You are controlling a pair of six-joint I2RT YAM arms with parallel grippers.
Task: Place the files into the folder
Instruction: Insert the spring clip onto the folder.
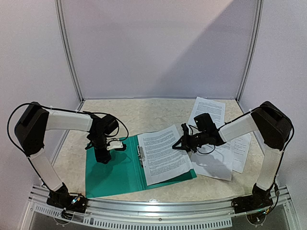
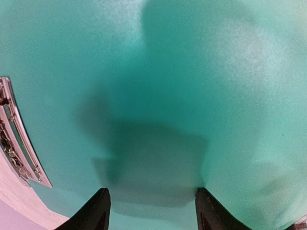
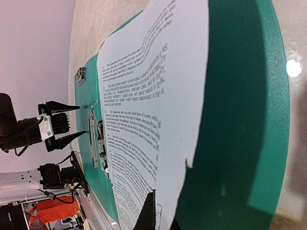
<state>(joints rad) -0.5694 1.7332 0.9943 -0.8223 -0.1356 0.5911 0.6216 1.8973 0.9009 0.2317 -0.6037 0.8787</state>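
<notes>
My left pincer [image 2: 151, 194] has its two fingers [image 2: 96, 211] apart, and nothing is between them. It points down at the green folder [image 1: 108, 175], very close over the bare left half, and I cannot tell if the tips touch it. My right pincer [image 1: 178, 143] has its fingers squeezed together. Its tip is at the right edge of one white sheet [image 1: 163, 155] full of black print. I cannot tell if that edge is pinched in the tip or if the tip is only beside it. The folder lies open and flat on the table [image 1: 144, 112], near the front, between my two arms. A shiny metal clip [image 1: 141, 155] runs down its middle, just to the right of my left pincer. The white sheet lies on the right half of the folder, a bit crooked, with its left edge at the clip. More sheets [image 1: 216, 163] lie on the table to the right of the folder, under and behind my right arm. Some lie partly on top of each other, and the nearest one is just beside the folder's right edge.
</notes>
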